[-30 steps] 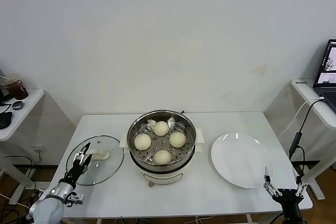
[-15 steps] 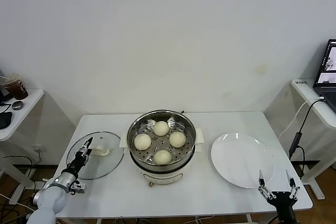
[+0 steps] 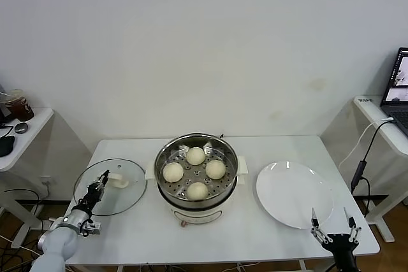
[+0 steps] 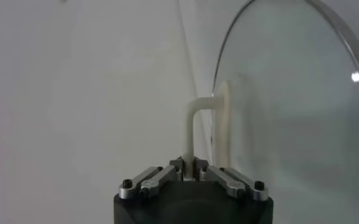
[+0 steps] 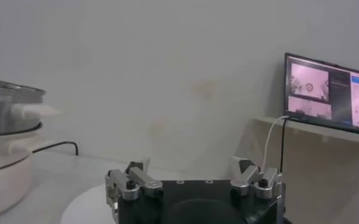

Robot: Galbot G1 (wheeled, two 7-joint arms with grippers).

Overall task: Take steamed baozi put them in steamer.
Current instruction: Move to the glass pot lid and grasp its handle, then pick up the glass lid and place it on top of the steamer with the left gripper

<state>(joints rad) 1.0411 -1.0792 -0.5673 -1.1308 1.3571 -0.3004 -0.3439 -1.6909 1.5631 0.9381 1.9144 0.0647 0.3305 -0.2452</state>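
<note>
Glass lid (image 3: 109, 186) shifted left, handle in left gripper's (image 3: 97, 186) fingers.

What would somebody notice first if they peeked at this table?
Probably the round shiny stainless-steel steamer in the middle of the white table, with four round cream-white steamed baozi sitting inside it. To its left the left gripper is shut on the cream handle of the round glass lid. To its right lies a flat white round plate, with the open right gripper at the table's near edge.
</note>
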